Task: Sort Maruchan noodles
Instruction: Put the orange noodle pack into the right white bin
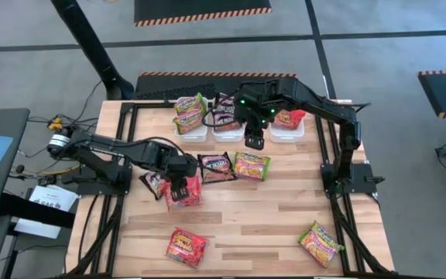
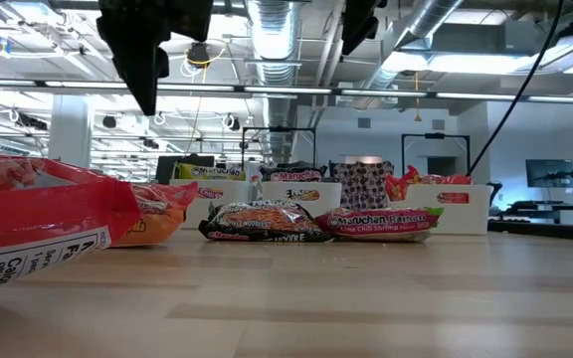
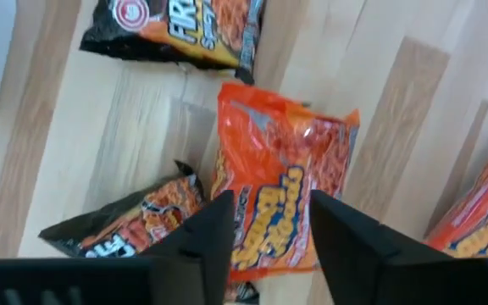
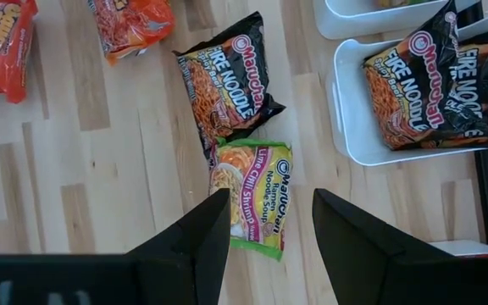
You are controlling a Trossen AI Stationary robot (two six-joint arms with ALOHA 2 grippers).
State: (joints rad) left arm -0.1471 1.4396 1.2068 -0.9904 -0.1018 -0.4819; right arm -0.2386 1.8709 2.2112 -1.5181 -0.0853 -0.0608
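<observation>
The Maruchan noodles lie scattered on the wooden table. My left gripper [image 1: 180, 186] [image 3: 271, 202] hangs open above a red packet [image 3: 286, 161], which lies flat with one edge on a dark packet [image 3: 125, 224]; the low view shows the fingers clear of it. Farther back, my right gripper [image 1: 254, 142] [image 4: 269, 196] stands open and empty above a green-yellow packet [image 4: 252, 195] that lies next to a dark packet [image 4: 227, 80]. Three white trays at the far side hold green-yellow packets [image 1: 189, 115], dark packets [image 1: 226, 112] and a red packet [image 1: 288, 118].
Another red packet [image 1: 186, 246] lies near the front edge, and a green-yellow one [image 1: 320, 242] at the front right. Black frame rails [image 1: 339, 209] run along both sides of the table. Bare wood lies between the middle packets and the front ones.
</observation>
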